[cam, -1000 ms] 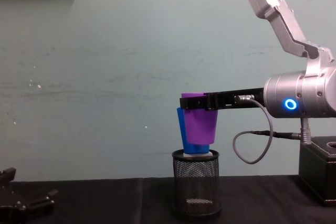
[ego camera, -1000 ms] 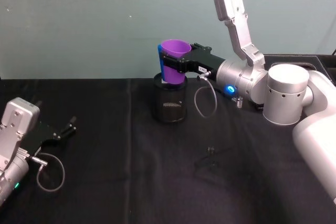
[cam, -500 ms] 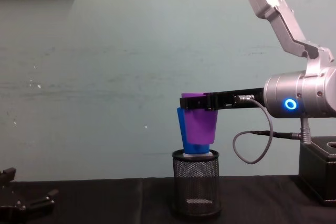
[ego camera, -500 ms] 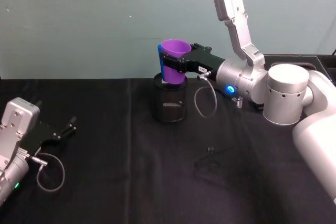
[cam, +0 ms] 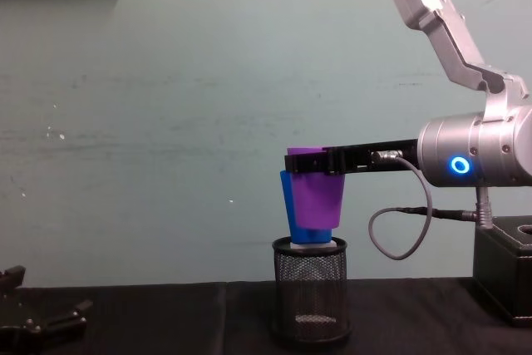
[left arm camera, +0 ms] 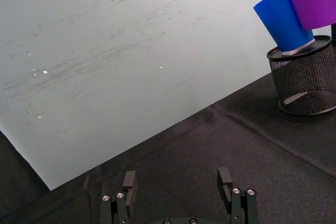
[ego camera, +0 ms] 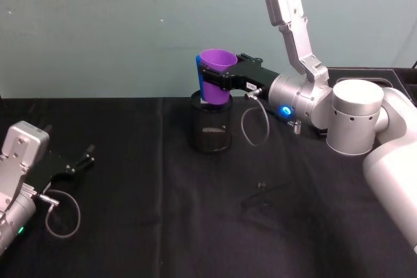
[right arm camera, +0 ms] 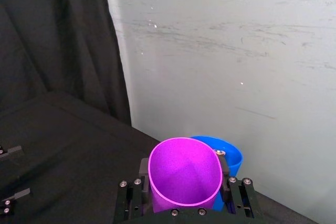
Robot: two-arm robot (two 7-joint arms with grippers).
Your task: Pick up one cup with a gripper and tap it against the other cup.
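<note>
My right gripper [ego camera: 213, 83] is shut on the purple cup [ego camera: 218, 62], holding it upright just below the rim, above the black mesh pen holder [ego camera: 210, 131]. The blue cup [cam: 287, 201] stands upright on top of that holder, directly behind the purple cup [cam: 317, 201]. In the right wrist view the purple rim [right arm camera: 184, 174] lies against the blue rim [right arm camera: 232, 156]. My left gripper [ego camera: 81, 161] rests open near the table's left edge, far from both cups; its open fingers [left arm camera: 130, 182] show in the left wrist view.
A black box [cam: 503, 276] stands at the right, behind my right arm. A small dark object [ego camera: 260, 200] lies on the black cloth right of centre. A pale green wall closes the table's far edge.
</note>
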